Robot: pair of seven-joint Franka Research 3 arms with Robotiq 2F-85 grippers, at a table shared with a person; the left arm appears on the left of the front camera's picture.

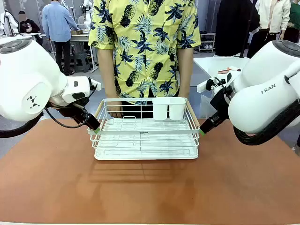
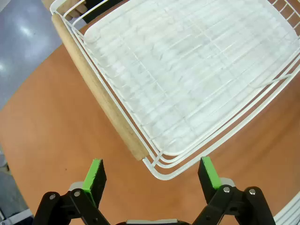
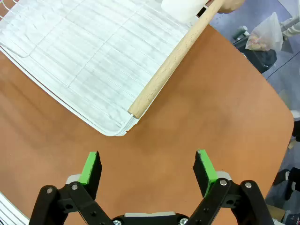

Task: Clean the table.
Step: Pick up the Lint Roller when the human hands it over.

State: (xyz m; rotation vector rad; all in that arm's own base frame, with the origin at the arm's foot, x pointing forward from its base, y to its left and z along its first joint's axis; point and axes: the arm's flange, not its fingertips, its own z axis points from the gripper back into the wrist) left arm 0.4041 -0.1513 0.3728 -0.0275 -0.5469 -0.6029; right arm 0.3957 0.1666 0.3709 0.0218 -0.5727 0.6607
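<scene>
A white wire dish rack [image 1: 145,136] with wooden side handles stands on the reddish-brown table [image 1: 150,192], near its far edge. My left gripper [image 1: 95,127] hovers open at the rack's near left corner; in the left wrist view its green pads [image 2: 95,176] straddle that corner of the rack [image 2: 187,89] and the end of the wooden handle [image 2: 101,91]. My right gripper [image 1: 202,129] is open at the rack's near right corner; the right wrist view shows my right gripper [image 3: 147,171] above bare table, a little short of the other wooden handle [image 3: 171,63]. Neither gripper holds anything.
A white two-cell cup holder [image 1: 168,108] hangs on the rack's far rail. A person in a yellow pineapple shirt [image 1: 143,47] stands just behind the rack, hands at its far edge. A smaller white table [image 1: 220,65] stands at the back right. The near half of the table is open.
</scene>
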